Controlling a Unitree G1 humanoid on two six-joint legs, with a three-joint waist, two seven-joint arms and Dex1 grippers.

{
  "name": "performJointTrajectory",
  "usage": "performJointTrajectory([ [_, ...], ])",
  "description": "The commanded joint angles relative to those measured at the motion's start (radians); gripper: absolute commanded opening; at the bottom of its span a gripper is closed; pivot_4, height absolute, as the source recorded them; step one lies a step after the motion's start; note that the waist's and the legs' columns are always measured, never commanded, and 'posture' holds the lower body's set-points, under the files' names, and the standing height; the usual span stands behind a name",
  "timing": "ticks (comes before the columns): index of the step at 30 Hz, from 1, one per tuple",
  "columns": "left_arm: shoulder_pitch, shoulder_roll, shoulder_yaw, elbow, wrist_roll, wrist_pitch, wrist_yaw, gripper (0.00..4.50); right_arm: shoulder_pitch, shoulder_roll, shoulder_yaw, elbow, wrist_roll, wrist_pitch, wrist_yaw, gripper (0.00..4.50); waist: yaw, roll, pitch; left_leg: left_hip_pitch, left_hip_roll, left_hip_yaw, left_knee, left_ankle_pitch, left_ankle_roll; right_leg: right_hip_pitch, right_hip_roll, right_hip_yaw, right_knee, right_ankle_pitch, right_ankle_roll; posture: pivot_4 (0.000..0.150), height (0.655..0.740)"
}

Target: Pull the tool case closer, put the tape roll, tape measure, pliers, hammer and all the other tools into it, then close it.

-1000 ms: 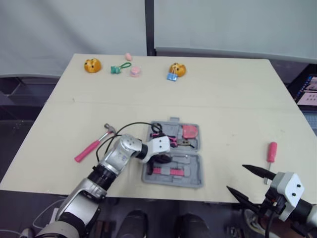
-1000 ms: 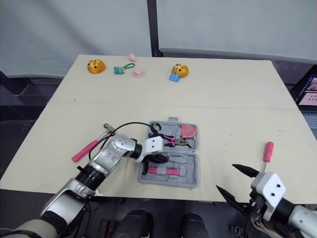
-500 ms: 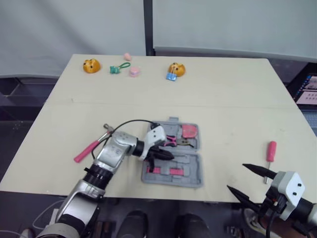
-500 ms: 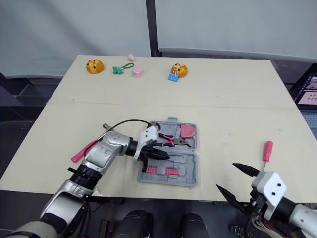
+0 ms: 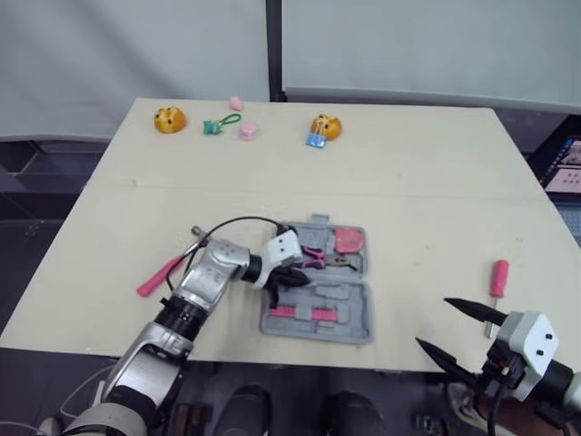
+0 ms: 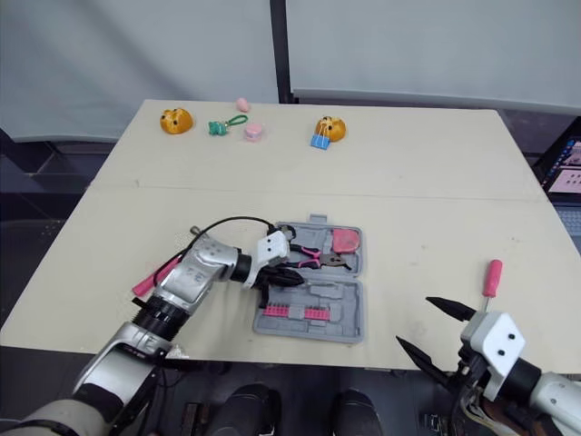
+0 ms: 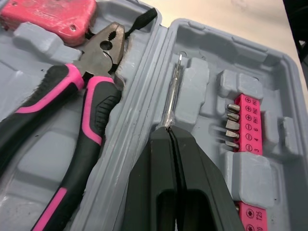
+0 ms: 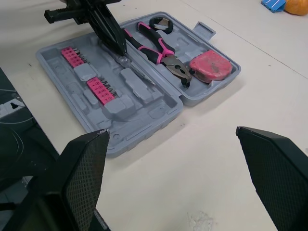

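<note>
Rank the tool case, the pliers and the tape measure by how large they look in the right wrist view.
tool case, clearly the largest
pliers
tape measure, the smallest; it lies a little nearer, but the order holds

The grey tool case [image 5: 359, 324] lies open and flat on the surface. Its far half holds pink-and-black pliers [image 7: 82, 101] and a red tape measure [image 7: 45, 12]. The near half holds pink bit strips [image 7: 244, 122] and a slim driver shaft [image 7: 172, 94], which is pinched by the left pincer [image 7: 169, 132]. The pink-handled hammer [image 5: 156, 280] lies to its left, and a pink screwdriver [image 5: 497, 275] well to the right.
</note>
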Motion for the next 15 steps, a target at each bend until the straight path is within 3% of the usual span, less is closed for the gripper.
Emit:
performJointTrajectory([
  [1, -0.011, -0.001, -0.004, 0.011, 0.017, -0.028, 0.009, 0.05, 0.008, -0.007, -0.018, -0.023, 0.021, -0.001, 0.007, 4.5, 0.0, 0.0, 0.0, 0.0, 0.0, 0.0, 0.0, 0.0, 0.0, 0.0, 0.0, 0.0, 0.0, 0.0, 0.0, 0.15, 0.6677],
  [15, -0.005, -0.013, -0.031, 0.028, 0.046, -0.061, 0.014, 0.05, 0.022, -0.008, -0.029, -0.029, 0.026, -0.002, 0.007, 4.5, 0.001, 0.0, 0.0, 0.0, 0.0, 0.0, 0.0, 0.0, 0.0, 0.0, 0.0, 0.0, 0.0, 0.0, 0.0, 0.15, 0.6677],
])
